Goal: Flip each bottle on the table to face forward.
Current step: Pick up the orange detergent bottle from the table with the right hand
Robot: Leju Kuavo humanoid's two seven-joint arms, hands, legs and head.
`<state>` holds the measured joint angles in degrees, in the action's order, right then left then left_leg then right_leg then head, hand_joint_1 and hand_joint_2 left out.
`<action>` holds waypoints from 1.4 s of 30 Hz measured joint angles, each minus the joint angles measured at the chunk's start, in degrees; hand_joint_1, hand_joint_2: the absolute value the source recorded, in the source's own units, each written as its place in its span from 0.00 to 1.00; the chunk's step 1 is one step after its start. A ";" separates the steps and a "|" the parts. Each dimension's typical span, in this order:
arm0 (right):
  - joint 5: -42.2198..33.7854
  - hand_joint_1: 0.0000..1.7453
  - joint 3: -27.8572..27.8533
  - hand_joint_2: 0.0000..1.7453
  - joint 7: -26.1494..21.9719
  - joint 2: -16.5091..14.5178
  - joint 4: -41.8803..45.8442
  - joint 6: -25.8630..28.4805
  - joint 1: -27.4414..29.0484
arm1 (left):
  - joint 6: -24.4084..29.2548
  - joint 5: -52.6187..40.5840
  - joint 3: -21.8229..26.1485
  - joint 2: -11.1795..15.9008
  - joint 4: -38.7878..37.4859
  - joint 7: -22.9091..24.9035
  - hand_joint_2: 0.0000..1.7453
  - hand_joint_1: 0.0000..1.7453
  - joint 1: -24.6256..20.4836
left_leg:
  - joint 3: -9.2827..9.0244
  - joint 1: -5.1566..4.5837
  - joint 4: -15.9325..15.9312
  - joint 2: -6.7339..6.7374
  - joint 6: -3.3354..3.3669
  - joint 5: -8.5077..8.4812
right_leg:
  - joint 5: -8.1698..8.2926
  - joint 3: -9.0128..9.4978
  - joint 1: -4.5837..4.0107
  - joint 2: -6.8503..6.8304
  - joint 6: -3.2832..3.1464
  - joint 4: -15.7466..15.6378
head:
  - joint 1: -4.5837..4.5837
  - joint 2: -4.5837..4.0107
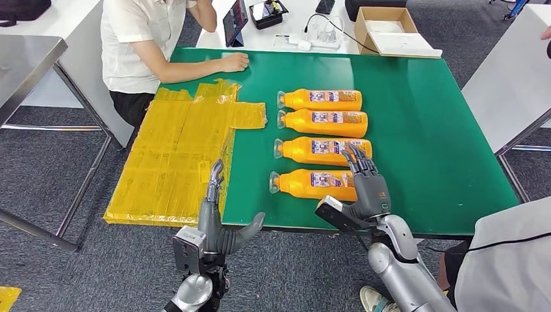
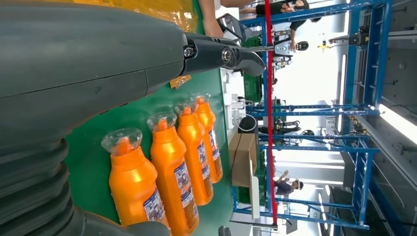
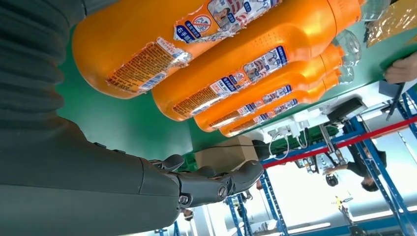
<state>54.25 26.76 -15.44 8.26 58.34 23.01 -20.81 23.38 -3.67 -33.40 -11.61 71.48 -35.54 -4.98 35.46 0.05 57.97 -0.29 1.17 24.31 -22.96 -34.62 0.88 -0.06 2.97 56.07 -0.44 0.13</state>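
Hovering my right hand point(image 1: 368, 185) released over nearest bottle point(image 1: 312, 184) | left hand point(image 1: 217, 221) released, near worktop point(image 1: 422, 117) edge | four bottles lie side by side, caps toward yellow sheet point(image 1: 175, 156) | risk: rolling nearest bottle nudges its neighbour point(image 1: 321, 150), row misaligns.

Right wrist view: four orange bottles point(image 3: 255, 54) lie side by side on green counter point(image 3: 123, 123), labels showing, clear caps toward a person's hand point(image 3: 402, 71). Right hand point(image 3: 147, 182) beside nearest bottle, fingers point(image 3: 236, 179) extended, holding nothing. Cardboard box point(image 3: 223, 155) beyond.
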 joint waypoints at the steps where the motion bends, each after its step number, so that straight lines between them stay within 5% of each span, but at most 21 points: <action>1: -0.04 0.00 0.19 1.00 0.18 -0.04 -0.31 -0.37 -0.45 | 0.01 0.21 -0.01 -0.01 -0.01 0.00 1.00 0.00 -0.08 | 0.01 0.00 0.00 0.00 0.00 0.00 | 0.00 0.00 0.00 0.00 0.00 0.00 | 0.00 0.00; 15: -2.01 0.00 5.56 1.00 6.06 -1.82 -10.25 -13.71 -10.49 | -0.19 1.79 -1.84 -0.83 -0.12 0.03 1.00 0.00 -1.60 | 0.01 0.00 0.01 -0.02 0.04 -0.05 | 0.02 0.00 0.00 -0.01 0.02 0.02 | -0.01 0.00; 24: -1.11 0.00 8.25 1.00 12.37 -2.48 -15.08 -16.13 -14.67 | -0.13 1.58 -1.93 -0.83 -0.12 0.72 1.00 0.00 -2.24 | 0.01 0.00 0.01 -0.02 0.04 -0.06 | 0.02 0.00 0.00 -0.01 0.02 0.01 | 0.00 0.00; 42: -3.12 0.00 12.67 1.00 14.95 -5.19 -23.68 -25.96 -19.03 | -0.62 -0.71 -1.77 -1.40 -0.14 2.43 1.00 0.00 -2.19 | 0.00 -0.01 0.01 -0.02 0.03 -0.06 | 0.02 0.00 0.01 -0.01 0.02 0.01 | 0.01 0.00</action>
<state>51.13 39.43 -0.49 3.07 34.66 -2.95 -39.84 22.75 -4.38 -35.17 -13.01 71.35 -33.11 -7.17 35.46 0.04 57.98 -0.32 1.20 24.24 -22.93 -34.62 0.88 -0.07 2.98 56.09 -0.44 0.13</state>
